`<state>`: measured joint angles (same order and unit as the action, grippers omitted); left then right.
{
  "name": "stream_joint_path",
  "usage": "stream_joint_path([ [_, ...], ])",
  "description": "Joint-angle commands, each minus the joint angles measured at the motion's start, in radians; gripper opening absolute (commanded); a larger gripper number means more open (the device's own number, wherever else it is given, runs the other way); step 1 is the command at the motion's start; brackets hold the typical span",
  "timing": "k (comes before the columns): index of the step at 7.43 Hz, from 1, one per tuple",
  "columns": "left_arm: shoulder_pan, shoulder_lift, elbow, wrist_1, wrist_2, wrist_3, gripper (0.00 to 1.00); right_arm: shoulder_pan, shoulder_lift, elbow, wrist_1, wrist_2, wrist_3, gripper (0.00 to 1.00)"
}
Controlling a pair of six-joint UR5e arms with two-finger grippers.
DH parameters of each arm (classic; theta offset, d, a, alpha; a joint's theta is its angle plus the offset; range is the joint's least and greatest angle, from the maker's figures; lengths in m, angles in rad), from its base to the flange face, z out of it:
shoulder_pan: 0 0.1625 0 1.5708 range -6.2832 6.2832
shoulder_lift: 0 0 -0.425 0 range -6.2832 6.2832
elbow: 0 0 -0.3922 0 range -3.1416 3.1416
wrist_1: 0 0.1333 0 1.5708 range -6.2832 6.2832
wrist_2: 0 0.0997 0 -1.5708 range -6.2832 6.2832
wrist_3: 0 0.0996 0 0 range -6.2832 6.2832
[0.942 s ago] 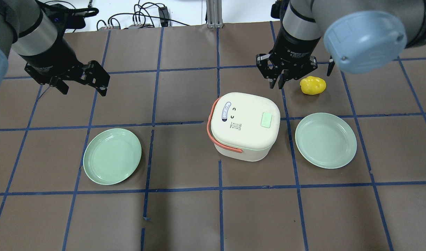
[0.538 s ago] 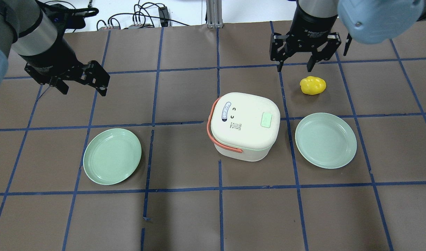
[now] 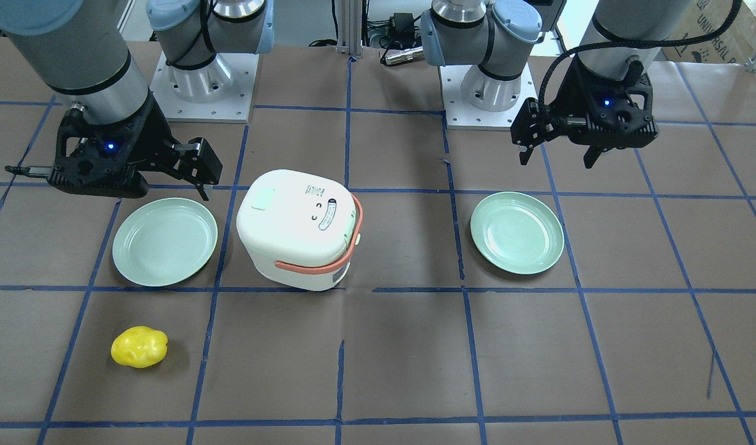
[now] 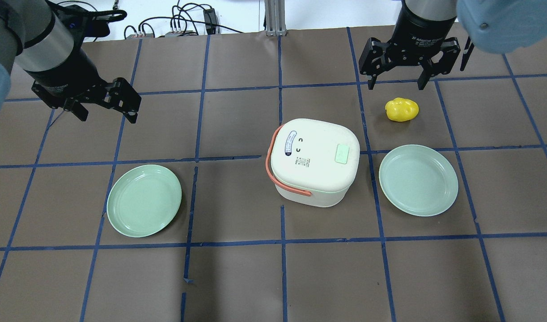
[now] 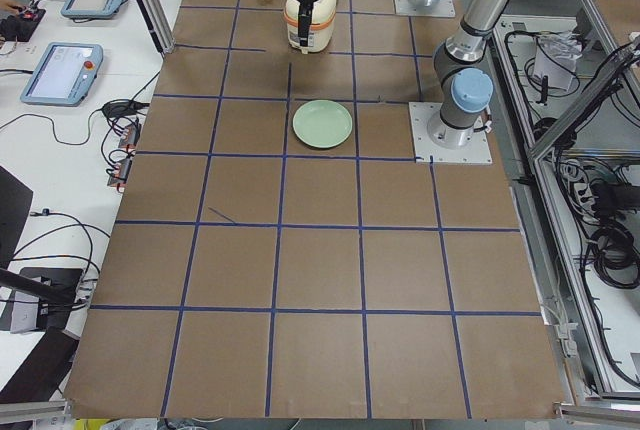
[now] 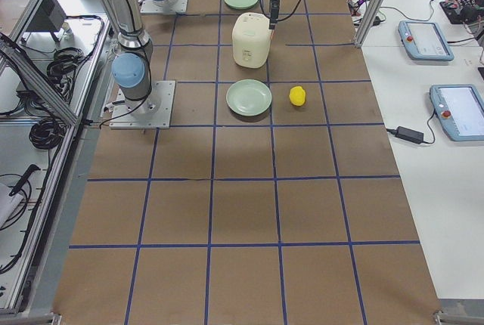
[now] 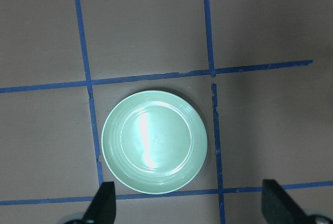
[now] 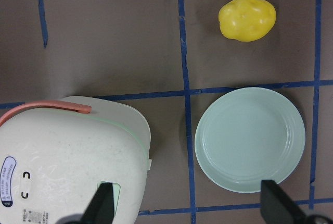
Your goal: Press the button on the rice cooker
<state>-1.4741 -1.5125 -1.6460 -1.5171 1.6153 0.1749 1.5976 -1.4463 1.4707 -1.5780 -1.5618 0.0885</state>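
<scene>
While left claw [image 4: 107, 115], right claw [image 4: 396, 85] hang spread, empty: one rice cooker [image 4: 315, 161], one button [image 4: 342, 154], two plates [image 4: 144, 201] [image 4: 418, 180], one yellow lump [image 4: 402, 109].

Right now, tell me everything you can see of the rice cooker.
The rice cooker is a small, rounded, off-white box that looks like plastic. It stands upright with its lid shut. A salmon-orange handle lies folded down around one side. The lid carries a pale mint-green button near one edge, a smiley face, an oval label and some small print. A thin mint line runs under the lid. It stands near the middle of the table, and nothing else touches it.
</scene>
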Motion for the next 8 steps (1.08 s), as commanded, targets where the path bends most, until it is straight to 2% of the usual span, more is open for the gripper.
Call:
stream_joint_path([
  [1,0.000,0.000,0.000,0.000,0.000,0.000,1.00,0.002,-0.014,0.020,0.000,0.017,0.008,1.00],
  [2,0.000,0.000,0.000,0.000,0.000,0.001,1.00,0.028,-0.016,0.040,-0.002,0.079,0.013,1.00],
  [4,0.000,0.000,0.000,0.000,0.000,0.001,1.00,0.105,-0.025,0.091,-0.031,0.086,0.130,1.00],
  [5,0.000,0.000,0.000,0.000,0.000,0.000,1.00,0.119,-0.020,0.098,-0.081,0.080,0.145,0.97],
  [8,0.000,0.000,0.000,0.000,0.000,0.000,1.00,0.120,-0.057,0.218,-0.138,0.091,0.143,0.45],
])
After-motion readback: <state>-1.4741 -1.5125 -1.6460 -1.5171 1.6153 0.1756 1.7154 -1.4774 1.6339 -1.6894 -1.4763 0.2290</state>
